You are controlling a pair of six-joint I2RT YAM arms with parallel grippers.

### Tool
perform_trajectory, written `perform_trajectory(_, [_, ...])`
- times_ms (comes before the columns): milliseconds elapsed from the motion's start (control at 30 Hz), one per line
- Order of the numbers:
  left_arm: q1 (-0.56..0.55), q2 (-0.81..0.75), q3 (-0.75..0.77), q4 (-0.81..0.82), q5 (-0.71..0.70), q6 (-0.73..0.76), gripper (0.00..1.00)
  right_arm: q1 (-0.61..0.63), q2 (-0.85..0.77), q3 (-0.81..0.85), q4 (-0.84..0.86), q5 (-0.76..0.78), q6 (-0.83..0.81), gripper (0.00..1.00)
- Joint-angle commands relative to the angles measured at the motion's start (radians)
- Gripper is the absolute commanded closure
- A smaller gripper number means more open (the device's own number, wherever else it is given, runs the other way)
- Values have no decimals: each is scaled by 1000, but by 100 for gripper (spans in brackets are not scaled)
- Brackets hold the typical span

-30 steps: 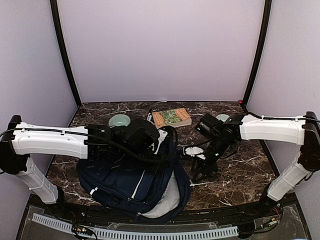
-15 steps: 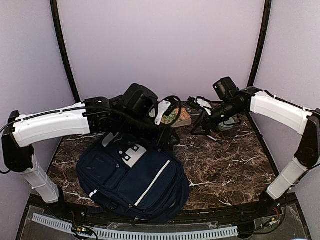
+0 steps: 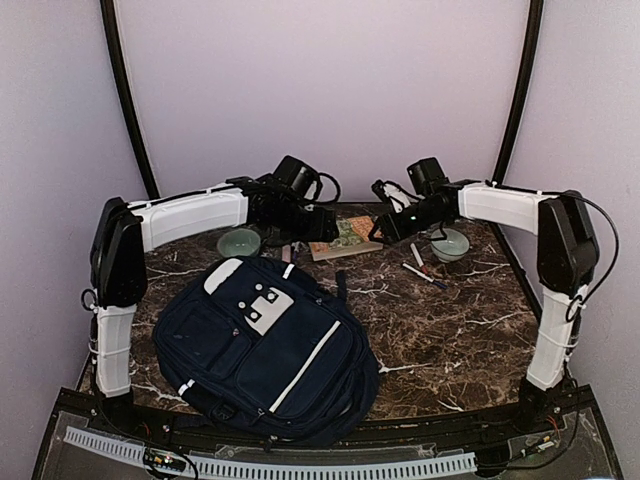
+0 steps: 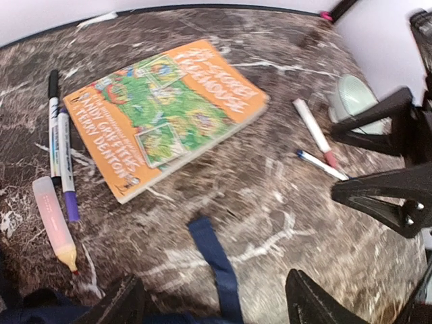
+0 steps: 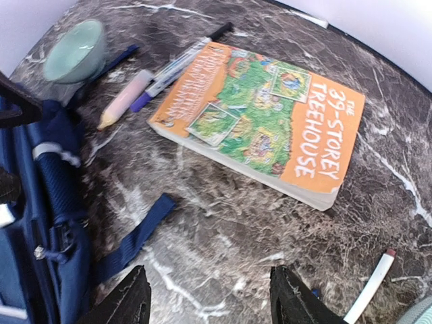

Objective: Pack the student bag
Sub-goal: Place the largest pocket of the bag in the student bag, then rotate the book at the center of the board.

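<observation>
Navy bag point(image 3: 265, 345) is lying flat, front up, at the near left of the table point(image 3: 450, 340), showing no opening from above, while you are holding both arms over the book point(image 3: 345, 237) at the back. Left wrist view: left gripper point(image 4: 210, 287) is standing wide, gripping nothing, above a bag strap point(image 4: 214, 260). Right wrist view: right gripper point(image 5: 209, 273) is gaping partway, also empty. You are probably between steps; next you'll be needing the bag opened before loading the book
</observation>
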Motion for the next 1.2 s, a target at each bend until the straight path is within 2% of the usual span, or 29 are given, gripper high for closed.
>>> perform_trajectory(0, [65,73,67,28,-18,-89,28,-39,116,89,44,26,101,40])
perform_trajectory(167, [135,173,94,121,-12,-106,30,-83,232,162,66,20,166,44])
perform_trajectory(400, [213,330,229,154,47,-106,32,-108,356,270,49,-24,211,46])
perform_trajectory(700, [246,512,467,203,123,-36,33,-118,406,296,67,-45,233,48])
perform_trajectory(933, [262,570,522,272,124,-34,32,-120,417,279,76,-83,244,48])
perform_trajectory(1167, [269,685,611,286,250,4,30,-120,408,250,87,-103,260,48])
